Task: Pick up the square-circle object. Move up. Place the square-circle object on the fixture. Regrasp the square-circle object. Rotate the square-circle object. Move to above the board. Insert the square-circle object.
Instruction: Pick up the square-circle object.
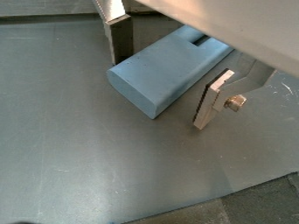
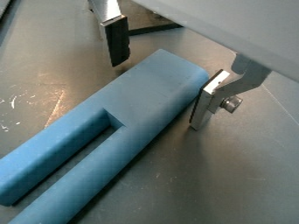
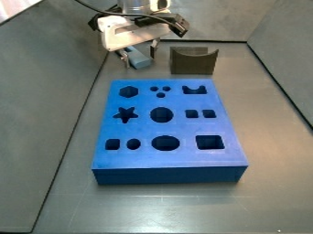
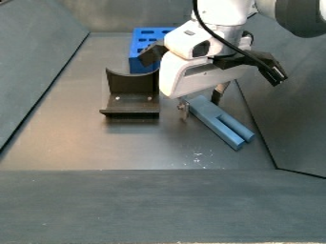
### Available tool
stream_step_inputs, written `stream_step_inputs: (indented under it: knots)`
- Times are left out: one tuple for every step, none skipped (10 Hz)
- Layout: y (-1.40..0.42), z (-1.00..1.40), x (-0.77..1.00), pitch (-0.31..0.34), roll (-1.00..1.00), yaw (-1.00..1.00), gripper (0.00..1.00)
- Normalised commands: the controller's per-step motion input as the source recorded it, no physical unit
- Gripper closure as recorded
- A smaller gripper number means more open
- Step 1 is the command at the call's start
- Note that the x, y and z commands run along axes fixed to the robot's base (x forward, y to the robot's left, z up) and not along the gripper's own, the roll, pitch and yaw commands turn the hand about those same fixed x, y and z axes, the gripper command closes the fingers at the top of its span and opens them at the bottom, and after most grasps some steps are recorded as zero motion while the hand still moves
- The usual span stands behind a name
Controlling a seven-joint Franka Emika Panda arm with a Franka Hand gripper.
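While the square-circle object [image 2: 105, 144] lies flat on the counter [image 1: 70, 157], the first step, the pick-up, is judged to be in hand, and it is done well only if the tool [image 2: 163, 79] is settled squarely before closing. At the upper left of a wrist view one finger [image 2: 115, 39] is seen hanging clear of the peg, with bare counter between its dark pad and the blue flank. Toward the middle, the peg's solid end is seen between the two plates, and a long slot is cut into the peg further down toward the lower left. At the right, the other finger [image 2: 208, 103] stands just beside the opposite flank; whether it touches cannot be told. The tool is thus spread wide, straddling the peg, and nothing is gripped.

A centred grip is advised, so that both pads meet the flat sides together and the peg is not skewed as it is clamped. The solid end is better taken than the slotted part.

In a side view, the tool [image 3: 138, 57] and peg sit at the upper left, the fixture [image 3: 192, 60] just to their right, and the board [image 3: 166, 128] below, all well apart.
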Motion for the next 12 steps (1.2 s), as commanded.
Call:
stream_step_inputs:
  knots:
    - [0.0,0.0,0.0,0.0,0.0,0.0,0.0]
    - [0.0,0.0,0.0,0.0,0.0,0.0,1.0]
    - [0.0,0.0,0.0,0.0,0.0,0.0,1.0]
    - [0.0,0.0,0.0,0.0,0.0,0.0,1.0]
    - [0.0,0.0,0.0,0.0,0.0,0.0,1.0]
    - [0.0,0.0,0.0,0.0,0.0,0.0,1.0]
    - [0.0,0.0,0.0,0.0,0.0,0.0,1.0]
    - [0.0,0.0,0.0,0.0,0.0,0.0,1.0]
    - [0.0,0.0,0.0,0.0,0.0,0.0,1.0]
    - [0.0,0.0,0.0,0.0,0.0,0.0,1.0]
    - [0.0,0.0,0.0,0.0,0.0,0.0,1.0]
    - [0.0,0.0,0.0,0.0,0.0,0.0,1.0]
